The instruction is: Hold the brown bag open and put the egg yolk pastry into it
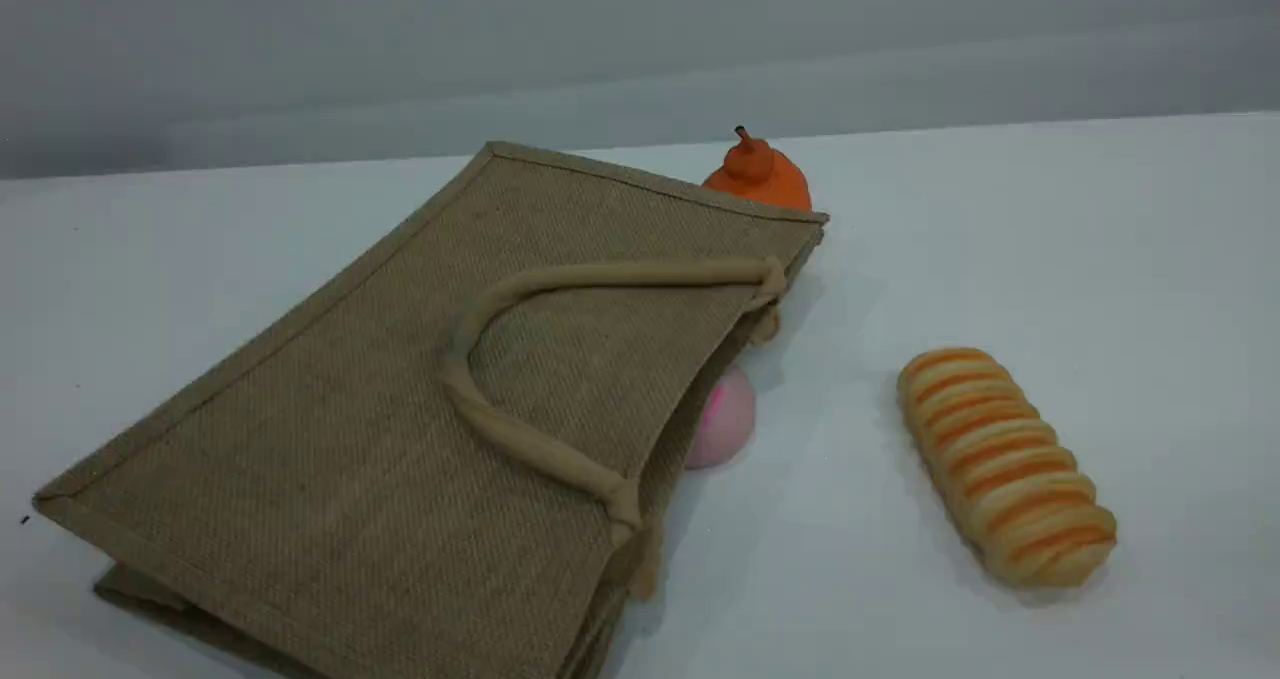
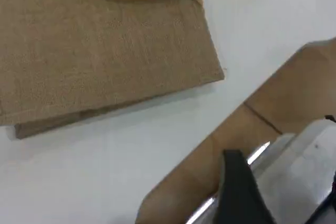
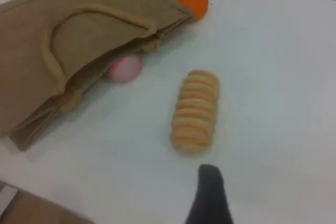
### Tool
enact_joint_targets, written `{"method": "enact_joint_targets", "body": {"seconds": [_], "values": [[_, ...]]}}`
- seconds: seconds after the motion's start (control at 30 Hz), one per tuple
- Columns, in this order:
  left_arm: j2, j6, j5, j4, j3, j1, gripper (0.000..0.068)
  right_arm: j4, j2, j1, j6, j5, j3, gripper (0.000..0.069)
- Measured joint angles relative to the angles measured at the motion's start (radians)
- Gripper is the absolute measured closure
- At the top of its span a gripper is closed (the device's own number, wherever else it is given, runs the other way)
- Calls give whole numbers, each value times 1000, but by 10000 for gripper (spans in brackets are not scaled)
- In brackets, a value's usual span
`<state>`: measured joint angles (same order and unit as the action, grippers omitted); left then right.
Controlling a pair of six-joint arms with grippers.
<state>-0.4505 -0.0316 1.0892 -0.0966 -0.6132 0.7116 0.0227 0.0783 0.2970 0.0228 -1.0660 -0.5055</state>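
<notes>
The brown bag [image 1: 400, 429] lies flat on the white table, its mouth facing right and one beige handle [image 1: 500, 429] resting on top. It also fills the upper left of the left wrist view [image 2: 105, 51] and of the right wrist view [image 3: 63, 40]. The egg yolk pastry is likely the pink-marked round bun. Neither arm shows in the scene view. My left gripper [image 2: 278, 203] hovers off a corner of the bag, one dark fingertip [image 2: 239, 187] visible. My right gripper [image 3: 210, 205] hangs above bare table near the striped loaf, showing one fingertip [image 3: 210, 190]. Neither gripper holds anything.
A pink-marked round bun [image 1: 722, 421] sits half tucked under the bag's mouth. A long orange-striped loaf [image 1: 1005, 464] lies to the right. An orange pear-shaped thing [image 1: 760, 171] stands behind the bag's far corner. A tan board [image 2: 262, 129] runs beside the left gripper.
</notes>
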Motion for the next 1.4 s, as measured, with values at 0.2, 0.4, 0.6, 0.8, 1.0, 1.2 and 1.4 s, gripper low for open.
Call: {"method": "enact_joint_targets", "body": {"seconds": [0.2,0.4,0.6,0.8,1.0,1.2,1.4], "values": [[122,15,6,1,54,0,305,0,0,0,0,0,0,214],[192,15,0,44,93,0,305,0,0,0,0,0,0,214],[214,15,-14,45,111,0,305,1,0,0,0,1,0,214],[214,15,-12,44,111,0,305,1,0,0,0,0,0,214],[214,15,-10,44,110,0,305,8,-5,-23,0,0,0,214],[213,15,-10,44,110,-1,305,11,-22,-206,0,1,0,214],[213,15,-10,43,110,-105,305,8,-80,-259,0,0,0,214]]}}
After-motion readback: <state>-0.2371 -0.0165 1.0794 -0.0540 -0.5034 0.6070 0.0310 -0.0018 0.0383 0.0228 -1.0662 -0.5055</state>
